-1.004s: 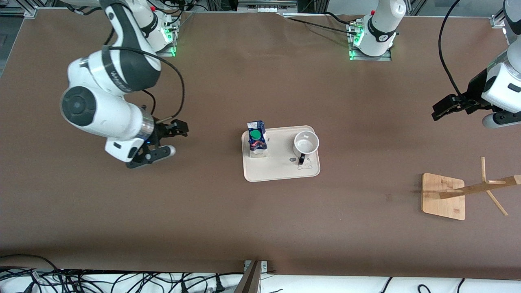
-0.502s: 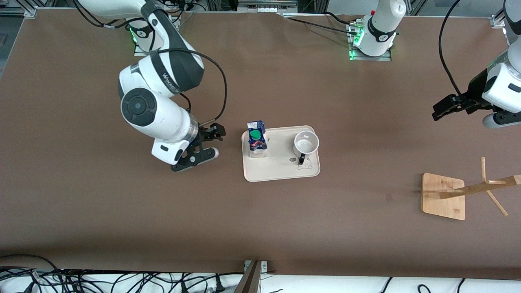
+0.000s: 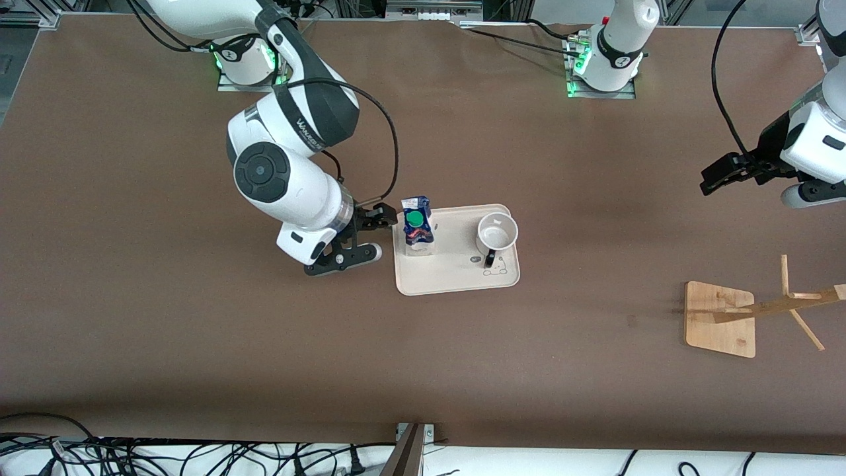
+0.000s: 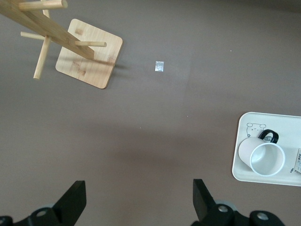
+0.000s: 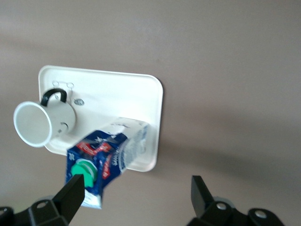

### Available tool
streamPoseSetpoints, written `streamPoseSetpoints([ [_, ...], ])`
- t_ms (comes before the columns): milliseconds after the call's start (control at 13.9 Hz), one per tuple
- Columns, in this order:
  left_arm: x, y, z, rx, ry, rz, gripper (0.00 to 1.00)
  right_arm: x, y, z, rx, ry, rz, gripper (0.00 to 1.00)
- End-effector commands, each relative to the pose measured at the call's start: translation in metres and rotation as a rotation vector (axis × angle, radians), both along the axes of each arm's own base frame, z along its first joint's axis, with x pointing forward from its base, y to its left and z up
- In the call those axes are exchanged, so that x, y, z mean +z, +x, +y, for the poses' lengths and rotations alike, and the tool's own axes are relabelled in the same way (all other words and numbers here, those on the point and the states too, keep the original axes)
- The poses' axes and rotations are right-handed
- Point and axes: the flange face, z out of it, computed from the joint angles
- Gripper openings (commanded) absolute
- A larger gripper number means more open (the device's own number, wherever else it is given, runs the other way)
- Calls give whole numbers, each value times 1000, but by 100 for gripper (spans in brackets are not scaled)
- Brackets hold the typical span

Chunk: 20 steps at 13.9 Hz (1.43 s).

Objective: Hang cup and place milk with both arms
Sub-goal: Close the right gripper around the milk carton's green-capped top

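The milk [image 3: 417,225], a blue and white carton with a green cap, stands on a cream tray [image 3: 456,277] at its right-arm end. The cup [image 3: 497,235], white with a black handle, stands upright at the tray's other end. My right gripper [image 3: 375,235] is open and empty over the table just off the tray's edge, beside the milk. In the right wrist view the milk [image 5: 101,160] shows close to one finger [image 5: 73,195], with the cup [image 5: 40,123] past it. My left gripper [image 3: 717,177] is open and empty, waiting high over the left arm's end of the table.
A wooden cup rack [image 3: 720,318] with a square base and slanted pegs stands near the left arm's end, nearer the front camera than the tray. It also shows in the left wrist view [image 4: 89,52], with the cup [image 4: 263,155] and a small tape mark [image 4: 160,66].
My right arm has swung from the right arm's end of the table toward the tray, bringing its open gripper up beside the milk. The left arm, milk and cup have not moved.
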Motion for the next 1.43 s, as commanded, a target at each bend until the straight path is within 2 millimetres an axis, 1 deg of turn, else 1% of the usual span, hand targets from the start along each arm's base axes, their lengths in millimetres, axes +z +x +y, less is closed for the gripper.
streamPoseSetpoints([
  [0, 7, 1, -1, -23, 18, 5, 100, -6, 0, 20, -122, 36, 21, 100],
  [72, 7, 1, 0, -21, 18, 5, 100, -7, 0, 23, -147, 49, 23, 100],
  [215, 7, 1, -1, -23, 18, 5, 100, -18, 0, 27, -153, 47, 36, 100],
  [358, 5, 1, 1, -11, 17, 8, 100, -21, -6, 41, -146, 57, 21, 100],
  [502, 7, 0, 1, -19, 16, 7, 100, -29, -12, 56, -134, 66, 9, 100],
  [645, 5, 0, 8, -9, 16, 10, 100, -40, -20, 75, -140, 73, -4, 100],
  [717, 5, -1, 5, -15, 15, 10, 100, -43, -22, 80, -148, 74, -6, 100],
  [860, 6, -1, 2, -20, 13, 8, 100, -50, -25, 85, -143, 74, -6, 100],
  [1075, 8, -1, -3, -27, 13, 5, 100, -56, -25, 85, -130, 68, -5, 100],
  [1219, 8, -2, 0, -24, 13, 4, 100, -59, -26, 84, -107, 60, -7, 100],
  [1362, 8, -2, 1, -23, 13, 5, 100, -66, -28, 83, -81, 51, -3, 100],
])
